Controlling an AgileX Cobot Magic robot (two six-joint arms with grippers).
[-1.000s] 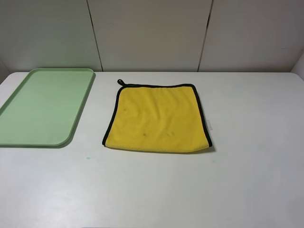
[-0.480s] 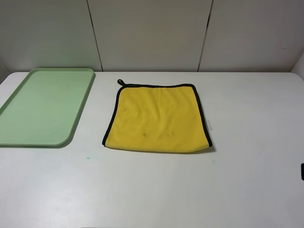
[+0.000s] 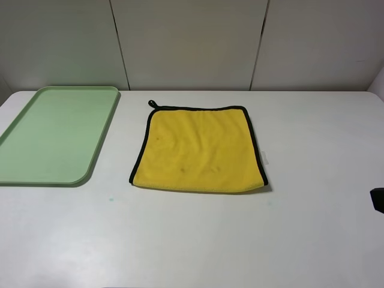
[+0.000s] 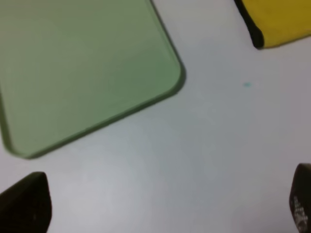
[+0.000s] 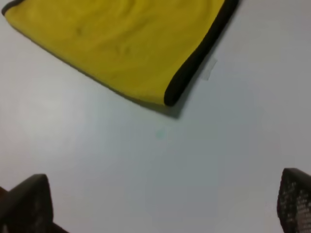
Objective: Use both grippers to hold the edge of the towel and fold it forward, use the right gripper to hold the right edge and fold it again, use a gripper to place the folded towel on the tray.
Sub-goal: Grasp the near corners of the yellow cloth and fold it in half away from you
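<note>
The right gripper [image 3: 378,200] has just entered at the table's [image 3: 180,246] right edge, jaws wide and empty. The left gripper [image 4: 163,206], likewise open, hangs near the tray [image 3: 90,174]. The towel [image 3: 198,150] lies mid-table, untouched: approach beginning.

The towel [image 3: 198,150] is showing plain bright yellow, with its edge [image 3: 140,150] running black. The tray [image 3: 54,135] is showing an even pale green, and the table [image 3: 192,240] is showing white with two tiny teal specks [image 3: 111,198].
</note>
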